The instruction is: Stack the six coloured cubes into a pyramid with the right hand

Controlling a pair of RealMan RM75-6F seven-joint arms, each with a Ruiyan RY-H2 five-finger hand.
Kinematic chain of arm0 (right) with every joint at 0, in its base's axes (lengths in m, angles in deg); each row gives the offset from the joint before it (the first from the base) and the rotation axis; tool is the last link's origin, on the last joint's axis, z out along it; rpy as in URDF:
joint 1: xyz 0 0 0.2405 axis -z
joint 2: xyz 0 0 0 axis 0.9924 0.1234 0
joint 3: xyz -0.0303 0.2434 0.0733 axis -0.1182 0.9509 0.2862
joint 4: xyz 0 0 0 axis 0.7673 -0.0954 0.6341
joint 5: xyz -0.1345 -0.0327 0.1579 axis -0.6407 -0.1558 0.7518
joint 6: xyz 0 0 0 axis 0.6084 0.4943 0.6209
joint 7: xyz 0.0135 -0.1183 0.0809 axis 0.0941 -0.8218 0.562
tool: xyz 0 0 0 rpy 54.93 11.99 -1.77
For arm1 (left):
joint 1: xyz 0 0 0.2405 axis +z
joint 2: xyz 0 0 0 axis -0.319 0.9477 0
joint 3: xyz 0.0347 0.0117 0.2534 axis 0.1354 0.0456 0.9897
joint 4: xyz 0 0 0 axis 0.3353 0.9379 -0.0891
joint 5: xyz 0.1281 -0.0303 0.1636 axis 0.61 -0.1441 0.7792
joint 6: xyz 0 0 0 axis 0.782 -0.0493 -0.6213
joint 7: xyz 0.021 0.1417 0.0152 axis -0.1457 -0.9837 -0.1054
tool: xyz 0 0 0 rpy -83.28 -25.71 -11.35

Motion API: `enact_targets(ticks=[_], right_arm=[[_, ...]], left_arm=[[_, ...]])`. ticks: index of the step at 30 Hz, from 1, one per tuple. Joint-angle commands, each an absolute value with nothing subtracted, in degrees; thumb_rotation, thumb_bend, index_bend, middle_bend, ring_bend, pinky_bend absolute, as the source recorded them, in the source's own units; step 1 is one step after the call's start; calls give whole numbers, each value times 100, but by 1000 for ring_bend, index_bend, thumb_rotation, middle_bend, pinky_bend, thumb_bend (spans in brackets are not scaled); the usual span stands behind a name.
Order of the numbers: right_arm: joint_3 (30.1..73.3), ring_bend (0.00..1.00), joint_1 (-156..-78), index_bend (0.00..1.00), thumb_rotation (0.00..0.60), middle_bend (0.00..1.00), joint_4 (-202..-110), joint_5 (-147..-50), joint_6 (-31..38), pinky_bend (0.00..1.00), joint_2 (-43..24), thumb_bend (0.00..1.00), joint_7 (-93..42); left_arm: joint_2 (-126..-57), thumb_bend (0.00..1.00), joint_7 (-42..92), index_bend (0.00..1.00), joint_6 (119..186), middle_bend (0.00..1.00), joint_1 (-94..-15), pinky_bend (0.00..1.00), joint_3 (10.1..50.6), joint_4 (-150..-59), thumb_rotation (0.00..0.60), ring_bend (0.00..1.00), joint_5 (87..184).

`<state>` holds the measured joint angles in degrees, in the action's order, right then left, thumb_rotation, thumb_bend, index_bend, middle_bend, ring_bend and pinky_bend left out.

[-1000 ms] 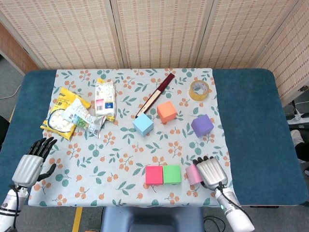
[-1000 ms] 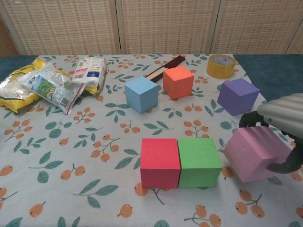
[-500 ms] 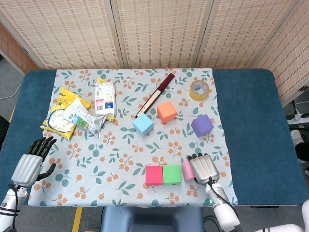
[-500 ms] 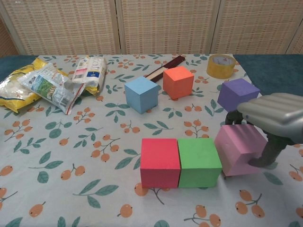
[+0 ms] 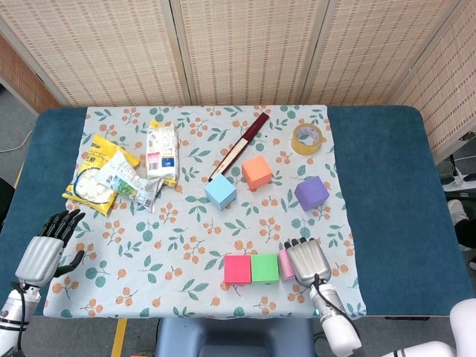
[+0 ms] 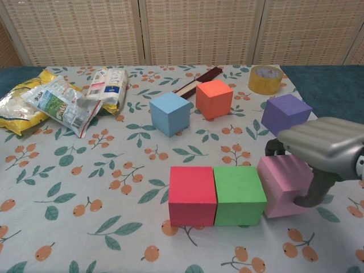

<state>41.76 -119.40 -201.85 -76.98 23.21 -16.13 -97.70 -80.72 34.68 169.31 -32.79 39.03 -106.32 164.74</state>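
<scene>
We seat the pink cube as the third block of the base row.
Our right hand [image 6: 321, 156] grasps the pink cube [image 6: 282, 185], tilted beside the green cube [image 6: 239, 194], which touches the red cube [image 6: 192, 195]; we should level it flush before letting go. Farther off wait the blue cube [image 6: 170, 113], purple cube [image 6: 285, 114] and orange cube [image 6: 214, 98]. Our left hand [image 5: 46, 249] rests released.
</scene>
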Motion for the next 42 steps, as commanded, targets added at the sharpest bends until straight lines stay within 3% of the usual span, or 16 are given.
enact_targets(ticks=[1, 8, 28, 37, 42], right_arm=[[4175, 360, -11963, 821, 600, 419, -20193, -7669, 2365, 449, -1652, 154, -9805], [4111, 354, -12018, 812, 600, 419, -20225, -7658, 2545, 450, -1781, 154, -9975], [4114, 300, -12126, 617, 600, 320, -20076, -7496, 2897, 449, -2169, 154, -10295], [4164, 161, -12183, 277, 600, 130, -20115, -7252, 2863, 449, -2195, 154, -10351], [4168, 119, -12211, 157, 600, 69, -20149, -7151, 2873, 449, -2203, 154, -10374]], left_arm=[[-8064, 406, 3498, 0, 16922, 53, -3282, 98, 3897, -10623, 600, 9, 16475], [-8038, 404, 3562, 0, 16918, 53, -3280, 98, 3887, -10617, 600, 9, 16482], [-7998, 406, 3660, 0, 16879, 54, -3294, 98, 3910, -10623, 600, 9, 16545], [-7982, 405, 3698, 0, 16873, 53, -3294, 98, 3907, -10623, 600, 9, 16547], [-7969, 406, 3729, 0, 16884, 53, -3289, 99, 3907, -10623, 600, 9, 16552]])
